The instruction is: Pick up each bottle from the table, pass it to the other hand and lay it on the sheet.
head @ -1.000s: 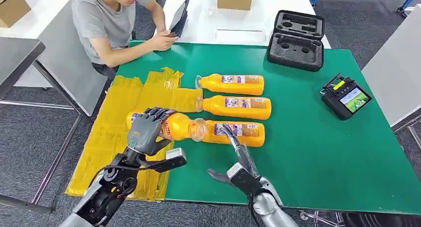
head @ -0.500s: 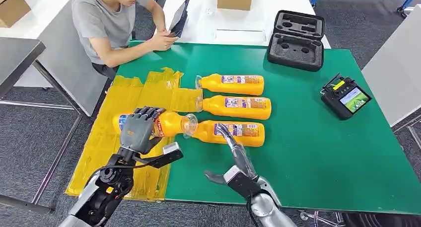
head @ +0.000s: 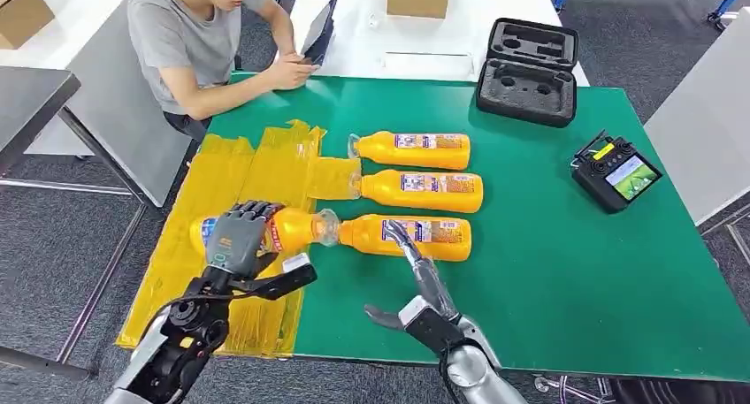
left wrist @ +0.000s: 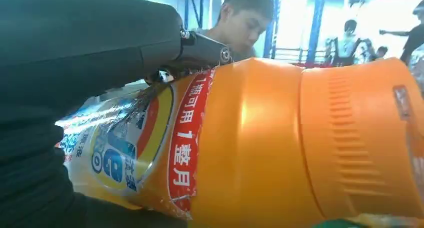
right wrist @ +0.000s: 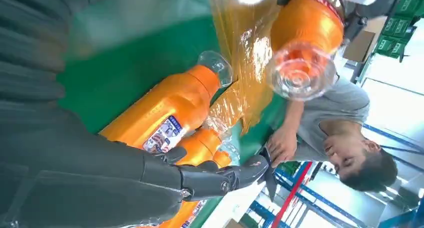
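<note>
Green cloth covers the table [head: 566,271] in front of me, and a yellow sheet [head: 221,183] is taped over its left part, at about ten o'clock from my body. My left hand [head: 234,238] holds one orange bottle [head: 292,230] by its labelled middle, fingers wrapped over the top of it. This bottle lies sideways above the sheet, with its clear cap pointing toward three o'clock; I cannot tell if it already touches the sheet. In the left wrist view the bottle [left wrist: 280,143] is very close, with a red and blue label under my dark fingers [left wrist: 200,51].

My right hand [head: 423,285] holds nothing. Its fingers are stretched forward toward twelve o'clock, thumb out to the side, and the fingertips reach the near edge of the nearest lying bottle [head: 407,236]. In the right wrist view my fingers [right wrist: 220,180] are straight beside that bottle [right wrist: 165,118].

Two more bottles lie on the green cloth behind it, a middle bottle [head: 420,191] and a far bottle [head: 414,149], all with caps toward nine o'clock.

At one o'clock is a black foam case [head: 528,71], and at two o'clock a controller with a screen [head: 616,174]. A person in a grey shirt [head: 190,41] sits at eleven o'clock with a tablet [head: 320,28].
</note>
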You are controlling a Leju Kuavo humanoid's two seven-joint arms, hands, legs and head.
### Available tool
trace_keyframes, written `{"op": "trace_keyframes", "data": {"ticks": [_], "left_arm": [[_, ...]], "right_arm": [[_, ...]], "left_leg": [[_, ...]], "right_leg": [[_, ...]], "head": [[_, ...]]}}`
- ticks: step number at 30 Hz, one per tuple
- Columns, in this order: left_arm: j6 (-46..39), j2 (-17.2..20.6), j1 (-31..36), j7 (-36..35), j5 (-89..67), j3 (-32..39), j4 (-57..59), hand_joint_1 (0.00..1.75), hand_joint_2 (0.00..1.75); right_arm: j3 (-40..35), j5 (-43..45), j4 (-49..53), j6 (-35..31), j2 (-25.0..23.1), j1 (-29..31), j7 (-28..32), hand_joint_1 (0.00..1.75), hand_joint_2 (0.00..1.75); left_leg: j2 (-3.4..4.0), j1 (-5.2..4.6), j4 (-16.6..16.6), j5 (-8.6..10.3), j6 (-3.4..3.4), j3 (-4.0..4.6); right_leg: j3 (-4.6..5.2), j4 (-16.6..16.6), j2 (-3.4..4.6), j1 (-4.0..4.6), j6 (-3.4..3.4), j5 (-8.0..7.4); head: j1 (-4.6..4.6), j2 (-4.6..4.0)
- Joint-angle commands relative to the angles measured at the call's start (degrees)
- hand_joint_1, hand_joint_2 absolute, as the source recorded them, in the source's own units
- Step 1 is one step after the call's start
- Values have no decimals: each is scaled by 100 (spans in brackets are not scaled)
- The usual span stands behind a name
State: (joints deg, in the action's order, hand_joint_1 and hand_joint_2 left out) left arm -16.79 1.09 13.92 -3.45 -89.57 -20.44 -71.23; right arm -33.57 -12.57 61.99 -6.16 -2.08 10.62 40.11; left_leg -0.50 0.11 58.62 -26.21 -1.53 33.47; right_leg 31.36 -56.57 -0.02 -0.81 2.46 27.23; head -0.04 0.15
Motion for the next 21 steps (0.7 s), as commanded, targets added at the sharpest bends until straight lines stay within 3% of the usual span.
{"op": "trace_keyframes", "data": {"ticks": [1, 11, 15, 18, 19, 20, 21], "left_arm": [[64, 159, 99, 7, -27, 130, 256, 166, 175], [389, 318, -94, 64, -34, 222, 49, 171, 175], [417, 441, -271, 124, -24, 325, -34, 162, 175], [485, 411, -238, 238, 21, 309, 33, 166, 175], [458, 421, -238, 270, 25, 303, 35, 154, 175], [406, 440, -242, 337, 39, 283, 29, 152, 175], [266, 473, -257, 455, 83, 268, 21, 161, 175]], "right_arm": [[-120, 25, -86, 20, 93, 98, -11, 0, 175], [-126, 71, -63, 2, 108, 73, -11, 0, 175], [-102, 112, -49, -35, 124, 39, -11, 0, 175], [-116, 102, -45, -56, 140, 12, -11, 0, 175], [-106, 101, -49, -71, 138, 4, -11, 0, 175], [-103, 107, -42, -69, 143, -1, -11, 0, 175], [-92, 111, -27, -76, 152, -15, -11, 0, 175]], "left_leg": [[5, 2, -2, 1, 5, -5], [9, 3, -3, 0, 8, -7], [18, 4, -5, -3, 7, -10], [9, 2, -4, 0, 6, -7], [7, 3, -3, 0, 6, -4], [9, 5, -4, 0, 8, -9], [10, 3, -4, 0, 5, -5]], "right_leg": [[-5, 3, 2, 2, -6, -2], [-6, 3, 6, 3, -10, -2], [-7, 4, 15, 4, -9, -2], [-5, 3, 4, 3, -8, -1], [-3, 2, 3, 3, -7, -1], [-8, 4, 5, 6, -10, -2], [-4, 4, 6, 3, -7, -3]], "head": [[2, 0], [2, 0], [0, 0], [2, 0], [0, 0], [0, 2], [0, 0]]}}
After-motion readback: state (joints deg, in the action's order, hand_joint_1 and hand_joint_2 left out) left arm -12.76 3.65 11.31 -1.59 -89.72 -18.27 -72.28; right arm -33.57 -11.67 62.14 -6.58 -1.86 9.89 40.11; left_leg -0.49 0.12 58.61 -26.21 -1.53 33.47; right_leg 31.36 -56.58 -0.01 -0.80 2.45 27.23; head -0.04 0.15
